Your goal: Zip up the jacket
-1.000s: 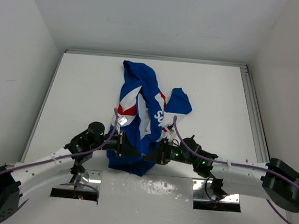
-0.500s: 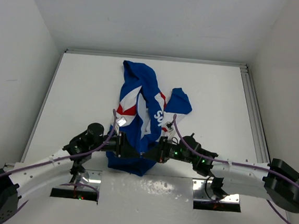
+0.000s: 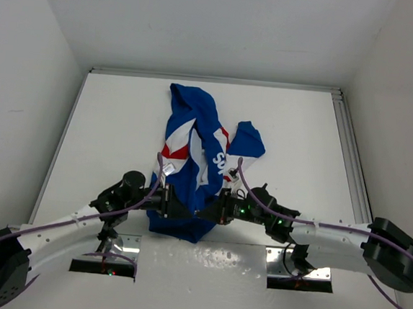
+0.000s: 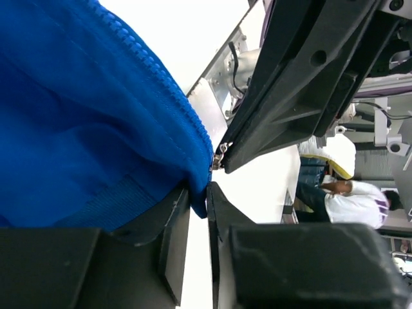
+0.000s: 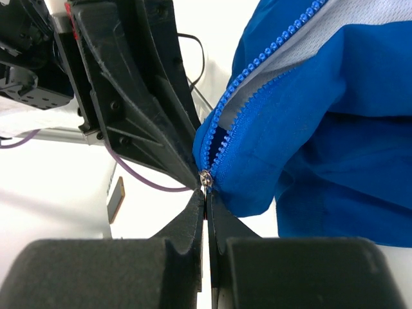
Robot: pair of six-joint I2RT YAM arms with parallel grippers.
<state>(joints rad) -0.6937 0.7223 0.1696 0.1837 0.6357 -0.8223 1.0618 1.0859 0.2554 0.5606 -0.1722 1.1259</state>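
The royal-blue jacket (image 3: 195,157) with red and white panels and white lettering lies crumpled mid-table, its hem near the arms. My left gripper (image 3: 184,212) is closing on the blue hem corner (image 4: 201,193) at the bottom of the zipper. My right gripper (image 3: 203,214) faces it from the right and is shut on the small metal zipper pull (image 5: 206,178) at the base of the blue zipper teeth (image 5: 257,71). White lining (image 5: 360,16) shows beside the open zipper. The two grippers' tips almost touch.
The white table (image 3: 108,124) is walled on the left, back and right, with a metal rail (image 3: 351,153) along its right edge. Two metal base plates (image 3: 107,256) sit at the near edge. Purple cables (image 3: 153,186) run along both arms.
Both grippers have stayed at the jacket's hem, shifting only slightly. The jacket has barely moved.
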